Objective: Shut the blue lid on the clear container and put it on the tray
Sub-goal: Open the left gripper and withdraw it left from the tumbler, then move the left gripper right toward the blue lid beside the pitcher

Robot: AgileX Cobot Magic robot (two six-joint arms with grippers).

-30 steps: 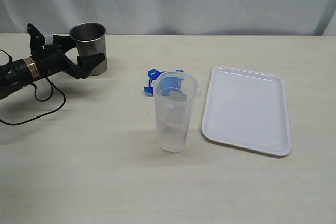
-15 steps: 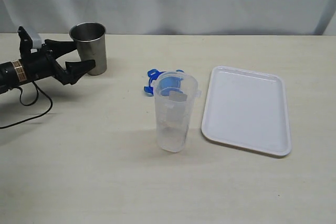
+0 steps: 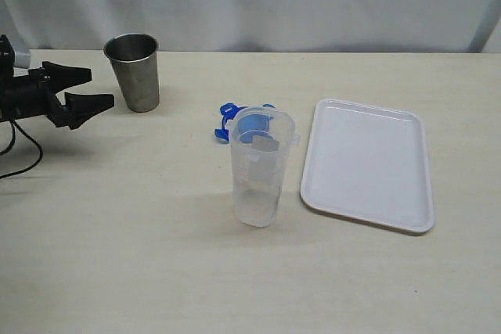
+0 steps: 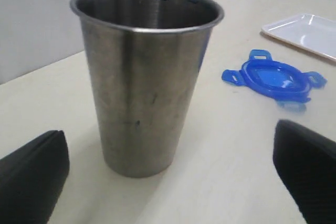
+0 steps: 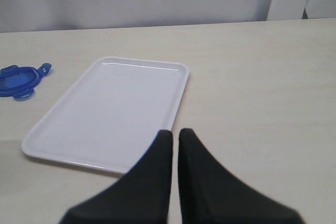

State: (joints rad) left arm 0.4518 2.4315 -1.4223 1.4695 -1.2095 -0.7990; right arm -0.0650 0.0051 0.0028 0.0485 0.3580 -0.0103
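Lid (image 4: 270, 80) lay loose beyond the spread, empty left end effector (image 3: 100, 88).
Likely light, stiff, slick; pinch its rim. Right end effector (image 5: 175, 137) closed.

The left gripper (image 3: 102, 87) was matt black all over, its two fingers (image 3: 78, 76) angular and wedge-like, narrowing to blunt points. Behind them the arm's body was black too, chunky and stepped, with a small pale grey block (image 3: 19, 57) seated on top. A thin black cable (image 3: 37, 152) trailed from it in a loose loop. Seen close in the left wrist view, the pads (image 4: 32, 174) were broad, rounded and dark, faintly textured. The right gripper (image 5: 175, 132) was black as well, its fingers smooth with a dull sheen, wide at the base and curving to slim tips.
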